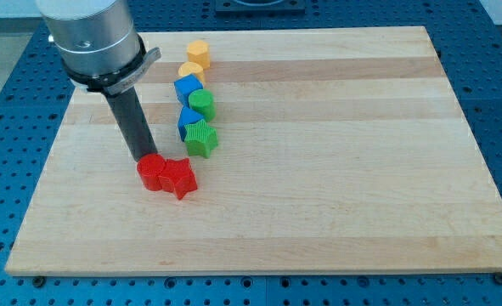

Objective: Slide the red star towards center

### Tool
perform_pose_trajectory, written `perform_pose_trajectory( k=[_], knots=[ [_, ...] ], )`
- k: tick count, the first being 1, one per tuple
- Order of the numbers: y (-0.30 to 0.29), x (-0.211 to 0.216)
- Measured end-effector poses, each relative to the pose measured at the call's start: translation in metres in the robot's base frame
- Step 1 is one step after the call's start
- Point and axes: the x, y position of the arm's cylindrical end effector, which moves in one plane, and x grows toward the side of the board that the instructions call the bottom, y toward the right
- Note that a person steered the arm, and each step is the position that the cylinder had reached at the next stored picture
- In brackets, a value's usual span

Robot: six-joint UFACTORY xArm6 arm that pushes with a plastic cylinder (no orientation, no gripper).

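Observation:
The red star (181, 178) lies on the wooden board (335, 127), left of the board's middle and low in the view. A red round block (153, 172) touches its left side. My tip (142, 158) stands right behind the red round block at its upper left edge, touching or nearly touching it. The rod rises from there to the grey arm head at the view's top left.
A crooked line of blocks runs up from just above the red star: a green star (201, 137), a blue block (187, 119), a green round block (201, 104), a blue block (186, 87), a yellow block (190, 71) and a yellow hexagonal block (199, 53).

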Motion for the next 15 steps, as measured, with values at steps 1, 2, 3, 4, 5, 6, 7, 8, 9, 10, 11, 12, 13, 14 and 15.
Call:
perform_pose_trajectory(
  k=[1,2,3,4,5,6,7,8,9,10,11,12,13,14,15],
  knots=[
    [0.0,0.029],
    [0.0,0.042],
    [0.0,0.043],
    [0.012,0.051],
    [0.02,0.053],
    [0.017,0.038],
    [0.001,0.005],
    [0.004,0.003],
    [0.004,0.003],
    [0.003,-0.007],
    [0.003,-0.001],
    [0.027,0.024],
    [0.043,0.026],
    [0.043,0.026],
    [0.056,0.026]
  ],
)
